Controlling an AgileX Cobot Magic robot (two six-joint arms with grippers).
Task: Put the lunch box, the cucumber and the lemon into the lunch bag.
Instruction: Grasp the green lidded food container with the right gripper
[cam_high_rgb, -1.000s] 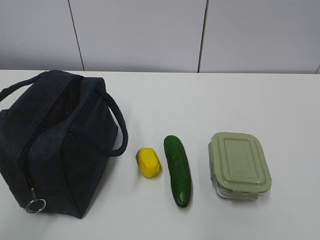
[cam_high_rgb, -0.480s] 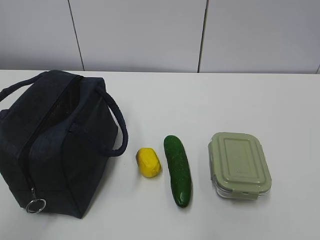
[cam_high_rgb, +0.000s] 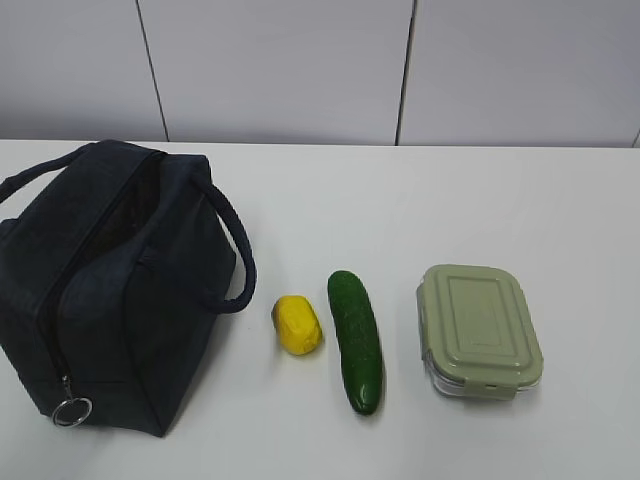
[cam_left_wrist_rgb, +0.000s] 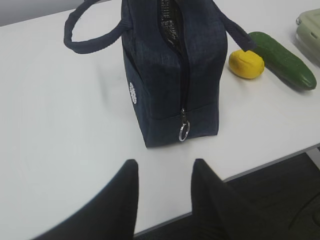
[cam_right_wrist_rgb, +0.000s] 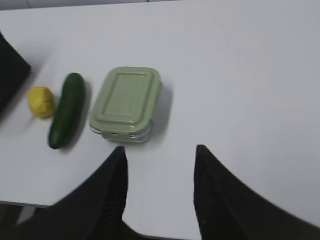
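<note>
The navy lunch bag (cam_high_rgb: 110, 280) stands at the table's left, its top zipper partly open and the ring pull (cam_left_wrist_rgb: 184, 131) hanging at its near end. To its right lie the yellow lemon (cam_high_rgb: 298, 325), the dark green cucumber (cam_high_rgb: 356, 340) and the lunch box (cam_high_rgb: 480, 330) with a sage-green lid, in a row. My left gripper (cam_left_wrist_rgb: 165, 167) hovers open over the table's front edge, short of the bag, nothing between its fingers. My right gripper (cam_right_wrist_rgb: 160, 152) is open and empty, just in front of the lunch box (cam_right_wrist_rgb: 127, 104). Neither gripper shows in the exterior view.
The white table (cam_high_rgb: 420, 200) runs back to a pale panelled wall (cam_high_rgb: 300, 70). Its front edge (cam_left_wrist_rgb: 260, 165) lies close below both grippers, with dark floor beyond. One bag handle (cam_high_rgb: 235, 250) loops out toward the lemon.
</note>
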